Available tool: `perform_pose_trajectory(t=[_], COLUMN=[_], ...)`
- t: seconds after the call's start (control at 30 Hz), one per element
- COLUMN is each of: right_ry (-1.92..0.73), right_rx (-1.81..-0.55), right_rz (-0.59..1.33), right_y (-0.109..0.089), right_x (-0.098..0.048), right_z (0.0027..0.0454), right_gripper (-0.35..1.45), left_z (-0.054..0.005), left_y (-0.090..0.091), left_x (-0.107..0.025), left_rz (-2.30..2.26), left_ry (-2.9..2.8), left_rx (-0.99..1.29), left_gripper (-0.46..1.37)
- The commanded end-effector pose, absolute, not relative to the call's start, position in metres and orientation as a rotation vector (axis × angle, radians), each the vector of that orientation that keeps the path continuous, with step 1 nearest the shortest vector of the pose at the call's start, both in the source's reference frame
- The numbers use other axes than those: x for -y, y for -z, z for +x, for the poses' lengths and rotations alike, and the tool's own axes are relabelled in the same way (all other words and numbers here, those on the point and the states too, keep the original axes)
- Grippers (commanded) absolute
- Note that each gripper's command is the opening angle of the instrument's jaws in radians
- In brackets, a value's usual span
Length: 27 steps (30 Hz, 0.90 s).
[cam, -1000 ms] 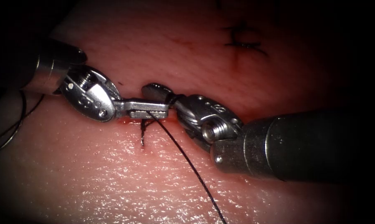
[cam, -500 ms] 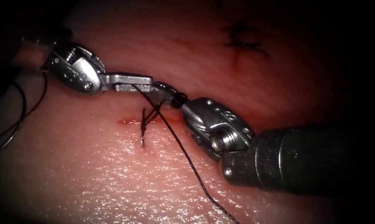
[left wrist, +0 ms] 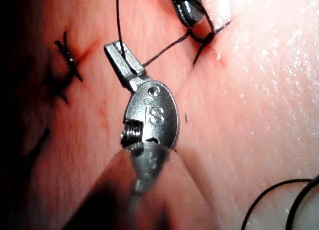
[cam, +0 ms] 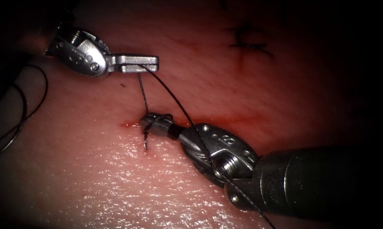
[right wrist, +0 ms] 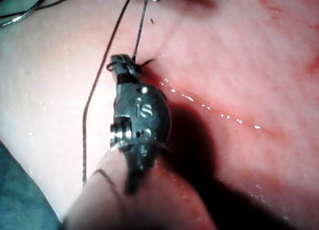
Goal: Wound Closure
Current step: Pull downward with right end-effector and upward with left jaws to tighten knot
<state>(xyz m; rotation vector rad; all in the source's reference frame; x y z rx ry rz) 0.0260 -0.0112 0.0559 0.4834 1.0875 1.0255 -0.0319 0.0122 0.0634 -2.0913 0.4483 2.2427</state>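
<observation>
The left end effector is bright brushed metal with a dull sheen, the right one darker grey. The tissue (cam: 115,186) looks wet and glossy, finely pebbled. The thread (cam: 166,91) is dark, thin and matt.

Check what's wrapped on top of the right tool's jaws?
Thread is looped over the right tool at the cut, running up to the left tool, whose shut jaws hold it. The loops cover the jaw tips; whether they grip thread can't be seen.

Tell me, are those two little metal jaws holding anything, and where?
The left tool grips the thread at its jaw tips, above the cut. The right tool has thread looped around its shut jaws at the cut.
</observation>
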Motion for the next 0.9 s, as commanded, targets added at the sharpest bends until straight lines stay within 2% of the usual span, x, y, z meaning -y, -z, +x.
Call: perform_pose_trajectory(t=[0.03, 0.13, 0.47, 0.9], right_ry=[-1.007, -0.963, -0.955, -0.861], right_rx=[-1.082, -1.070, -1.045, -0.990], right_rz=[0.501, 0.532, 0.565, 0.636], right_y=[-0.0561, -0.0566, -0.0570, -0.0586], right_x=[0.0113, 0.0118, 0.0121, 0.0139], right_z=[0.0260, 0.0263, 0.0263, 0.0282], right_gripper=[-0.35, -0.35, -0.35, -0.35], left_z=[-0.0323, -0.0344, -0.0381, -0.0372], left_y=[-0.0634, -0.0639, -0.0661, -0.0653], left_x=[-0.0125, -0.0139, -0.0129, -0.0139], left_rz=[-2.075, -1.893, -1.530, -0.716], left_ry=[-2.283, -2.468, -2.891, -3.403], left_rx=[-0.478, -0.622, -0.710, -1.130], left_gripper=[-0.35, -0.35, -0.35, -0.35])
